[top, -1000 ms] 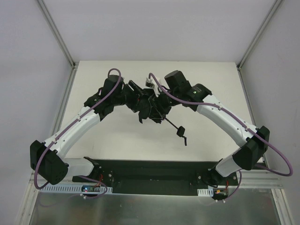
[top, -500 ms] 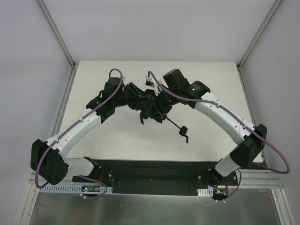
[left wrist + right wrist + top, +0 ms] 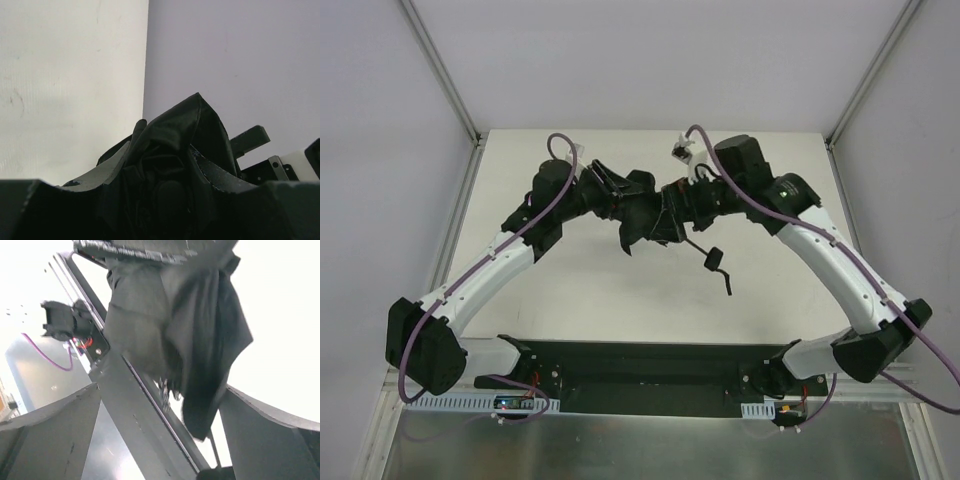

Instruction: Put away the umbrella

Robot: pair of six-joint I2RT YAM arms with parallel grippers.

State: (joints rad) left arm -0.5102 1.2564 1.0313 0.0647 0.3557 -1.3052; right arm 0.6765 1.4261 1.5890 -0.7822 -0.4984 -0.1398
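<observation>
Top view: the umbrella (image 3: 645,215) is held above the middle of the white table (image 3: 570,290), between the 2 arms. Its crumpled black canopy (image 3: 638,222) hangs in a bundle, and the thin shaft (image 3: 695,243) slants down to the right, ending in the small handle (image 3: 713,257). The left gripper (image 3: 603,193) meets the bundle from the left. The right gripper (image 3: 682,200) sits just beside it on the right.

Left wrist view: the left gripper (image 3: 160,215) is clamped on the umbrella (image 3: 180,135). Folds of black fabric are bunched between its 2 fingers (image 3: 30,210) and rise above them against the table and the wall.

Right wrist view: the fingers (image 3: 55,435) of the right gripper (image 3: 160,390) stand wide apart and hold nothing. The canopy (image 3: 165,315) hangs in the gap between them, with 1 loose flap reaching near the finger on the right of this view, though I cannot tell whether it touches. Behind it runs the black base plate (image 3: 135,410).
</observation>
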